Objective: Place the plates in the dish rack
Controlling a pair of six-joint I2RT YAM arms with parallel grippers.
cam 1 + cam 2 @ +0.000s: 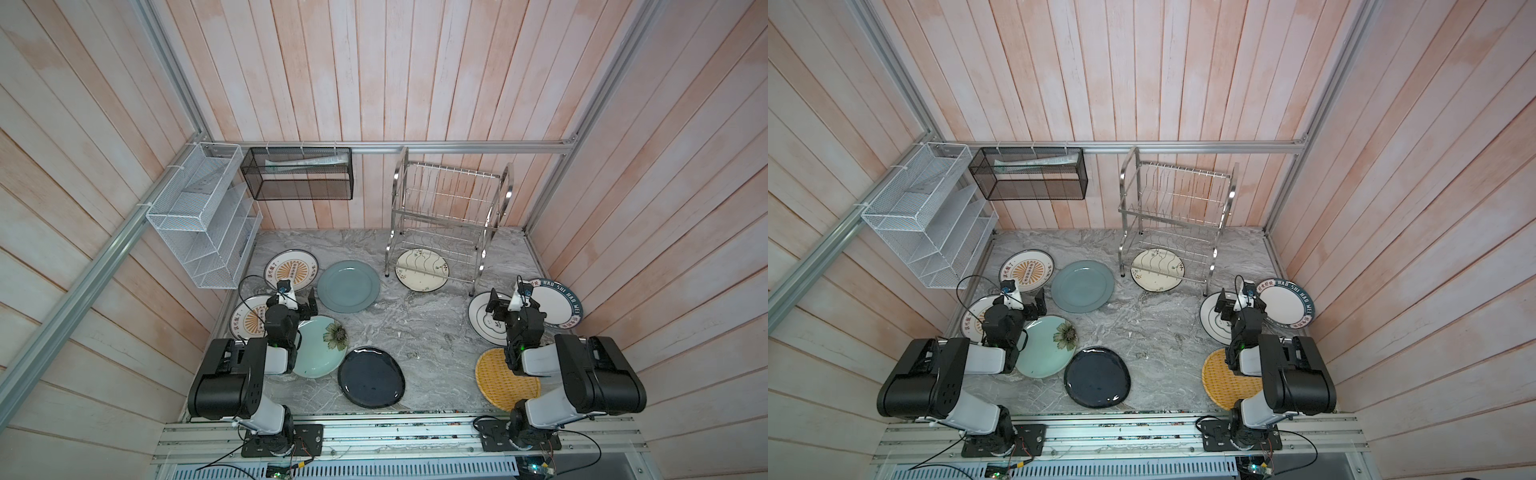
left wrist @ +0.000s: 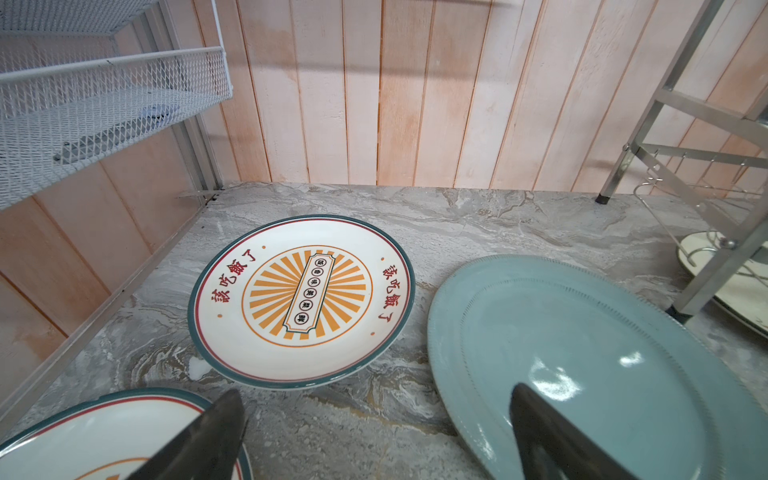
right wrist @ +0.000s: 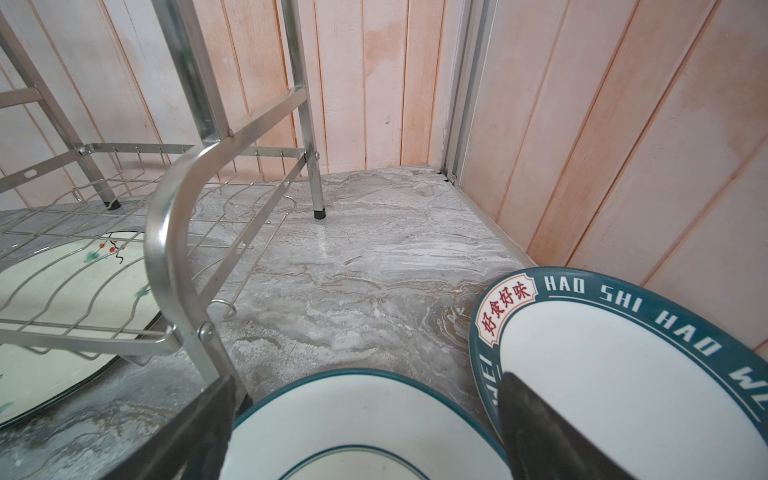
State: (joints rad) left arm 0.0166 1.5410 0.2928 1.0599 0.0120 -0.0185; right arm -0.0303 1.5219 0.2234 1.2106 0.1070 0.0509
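Several plates lie flat on the marble table (image 1: 432, 328). On the left are two orange-sunburst plates (image 1: 291, 270) (image 1: 247, 320), a grey-blue plate (image 1: 348, 286), a pale green flowered plate (image 1: 322, 353) and a dark navy plate (image 1: 371, 377). A cream plate (image 1: 422, 270) lies under the dish rack (image 1: 449, 208), whose tiers hold nothing. On the right are two white lettered plates (image 1: 557, 305) (image 1: 482, 320) and a yellow woven plate (image 1: 496, 384). My left gripper (image 2: 376, 392) hangs open between a sunburst plate and the grey-blue plate (image 2: 582, 365). My right gripper (image 3: 368, 378) is open over a white plate (image 3: 365, 424).
A white mesh organiser (image 1: 203, 216) hangs on the left wall and a black mesh basket (image 1: 299, 174) on the back rail. Plank walls close in three sides. The rack's front leg (image 3: 195, 299) stands close to my right gripper.
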